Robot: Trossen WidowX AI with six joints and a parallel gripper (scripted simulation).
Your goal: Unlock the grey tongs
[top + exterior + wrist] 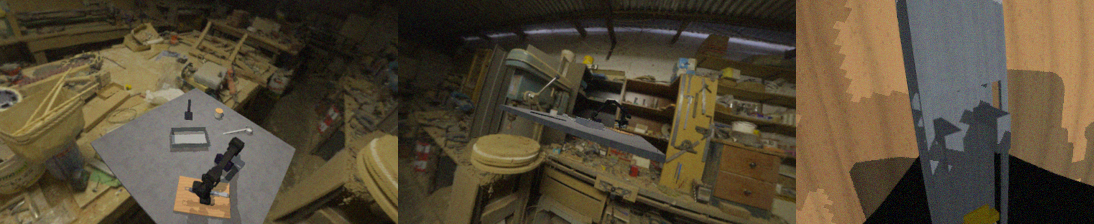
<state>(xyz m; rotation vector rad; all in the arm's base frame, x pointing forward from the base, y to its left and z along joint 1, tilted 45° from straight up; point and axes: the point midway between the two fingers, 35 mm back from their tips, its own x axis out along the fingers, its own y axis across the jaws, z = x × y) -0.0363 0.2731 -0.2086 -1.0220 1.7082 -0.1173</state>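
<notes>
The grey tongs [220, 194] [956, 55] lie roughly level over the wooden board [220, 212] [626, 133] [871, 55]. In the wrist view they run from top to bottom, with a yellow piece [981, 215] on them at the bottom edge. My gripper [205, 197] [952, 157] is shut on the tongs, one black finger on each side. In the top view the arm hides their middle. I cannot tell whether they touch the board or whether their arms are spread. The roasting tin [190, 146] stands farther back, with no tongs across it.
A black spatula [188, 115] lies behind the tin. A cup [218, 114] with an orange top stands at the back right, and a pale ladle [248, 130] lies in front of it. The arm's dark base [223, 162] is right of the tin, behind the board.
</notes>
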